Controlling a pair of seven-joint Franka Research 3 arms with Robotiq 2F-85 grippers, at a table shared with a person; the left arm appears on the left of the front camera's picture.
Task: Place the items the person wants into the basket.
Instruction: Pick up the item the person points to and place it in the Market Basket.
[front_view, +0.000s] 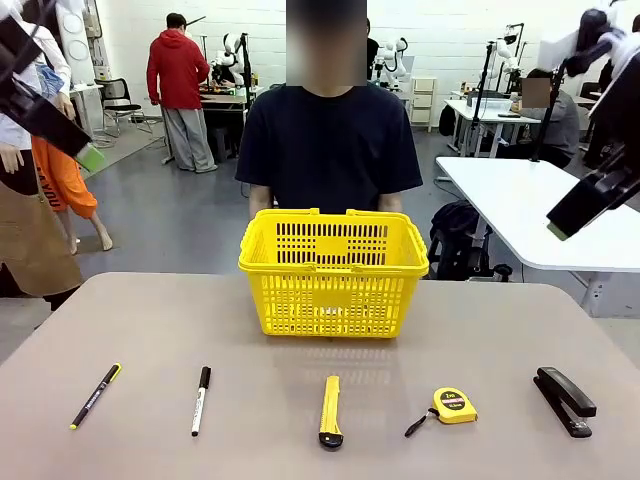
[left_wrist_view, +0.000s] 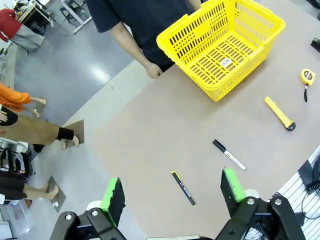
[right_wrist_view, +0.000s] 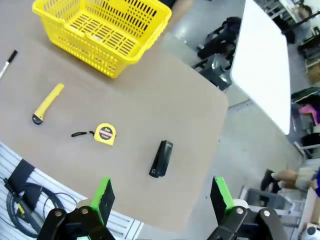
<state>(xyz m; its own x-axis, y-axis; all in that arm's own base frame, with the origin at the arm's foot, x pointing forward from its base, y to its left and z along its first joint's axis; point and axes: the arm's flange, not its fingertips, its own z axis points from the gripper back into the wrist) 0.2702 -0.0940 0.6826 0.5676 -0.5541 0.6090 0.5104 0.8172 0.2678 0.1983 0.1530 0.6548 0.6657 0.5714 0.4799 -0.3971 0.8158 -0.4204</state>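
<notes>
Yellow basket (front_view: 333, 300) stood empty; knife (front_view: 330, 410), tape measure (front_view: 455, 405) and stapler (front_view: 565, 400) lay untouched on the tabletop (front_view: 150, 330); left gripper (left_wrist_view: 171, 196) and right gripper (right_wrist_view: 162, 195) gaped, holding nothing.

Glossy plastic basket (front_view: 333, 270) on a smooth, matt table (front_view: 150, 320).

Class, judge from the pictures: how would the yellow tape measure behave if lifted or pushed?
The tape measure looks a hard, compact case, so probably rigid. Lying flat, it should slide rather than roll. Its black strap looks limp and would likely dangle when lifted.
</notes>
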